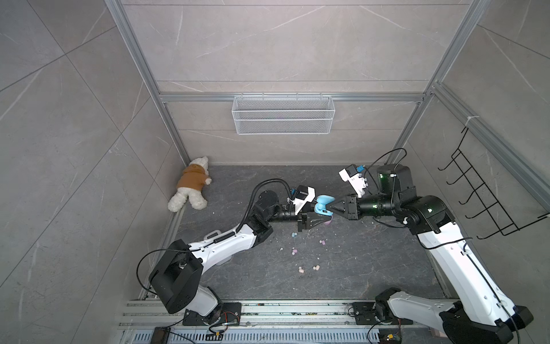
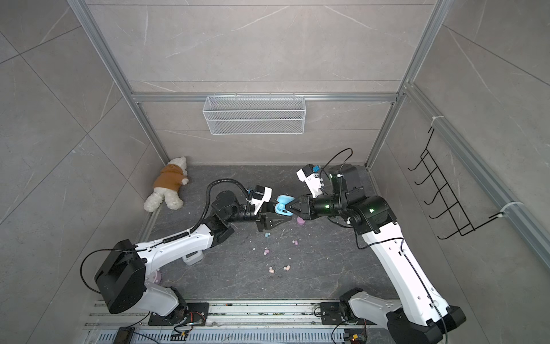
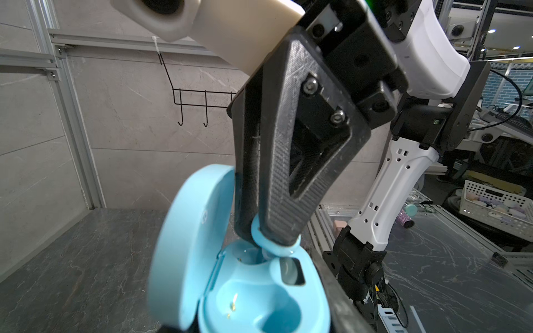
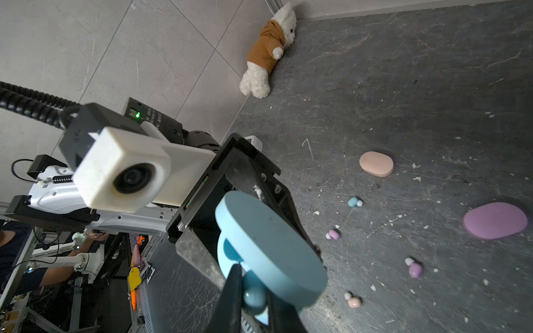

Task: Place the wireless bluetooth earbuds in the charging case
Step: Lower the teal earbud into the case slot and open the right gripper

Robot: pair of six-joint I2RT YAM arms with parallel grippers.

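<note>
Blue earbud [image 3: 275,250] mostly hidden within right gripper [image 3: 268,238]; case [image 3: 248,291] cropped.

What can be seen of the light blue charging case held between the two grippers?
The charging case is smooth, glossy light blue plastic, an oval clamshell standing open, its lid hinged up beside a base with two moulded wells showing small gold contacts. The left gripper clamps the base, holding it clear of the table. One well is empty; at the mouth of the other, the right gripper holds a light blue earbud. Whether the bud is seated cannot be told.
</note>
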